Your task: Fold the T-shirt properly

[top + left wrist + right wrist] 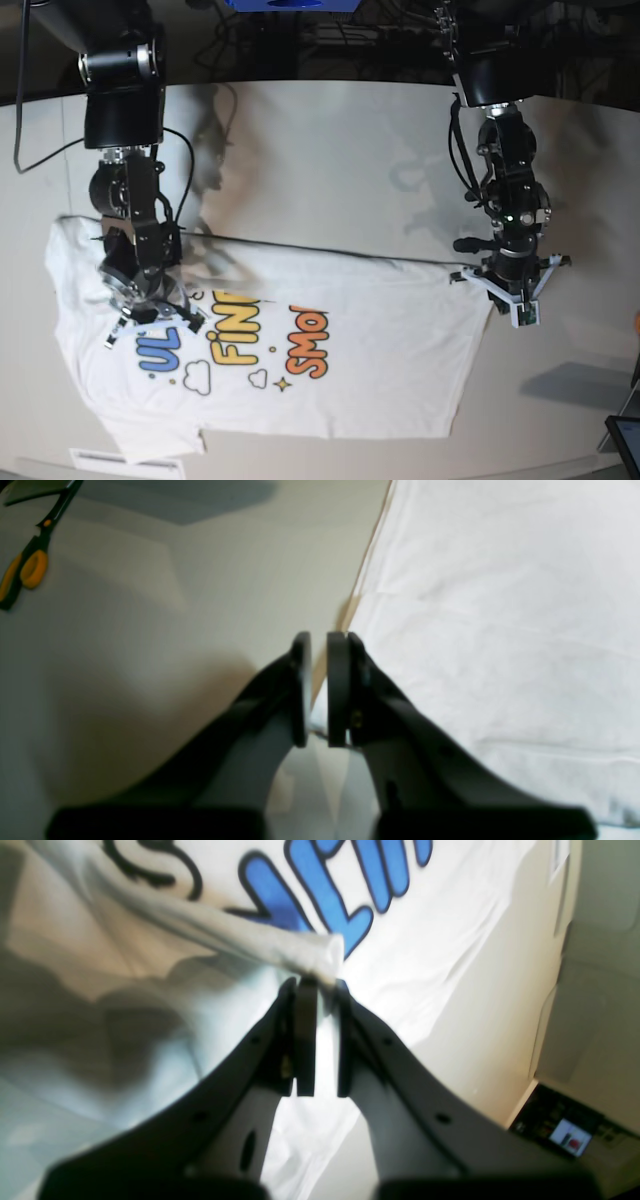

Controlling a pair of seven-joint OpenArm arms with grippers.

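The white T-shirt (380, 380) lies print side up on the pale table (330, 150), with blue, yellow and orange letters near its left half. My right gripper (150, 310) is over the shirt's left part. In the right wrist view this gripper (320, 985) is shut on a raised fold of the T-shirt (280, 947), beside the blue letters (325, 895). At the shirt's right edge is my left gripper (505, 295). In the left wrist view this gripper (318, 640) stands almost shut, with a thin edge of the T-shirt (500, 630) between its pads.
Orange-handled scissors (25, 570) lie on the table right of my left gripper. A small screen (570, 1135) sits at the table's corner (625, 440). A white paper strip (125, 462) lies at the front edge. Black cables trail behind the right arm.
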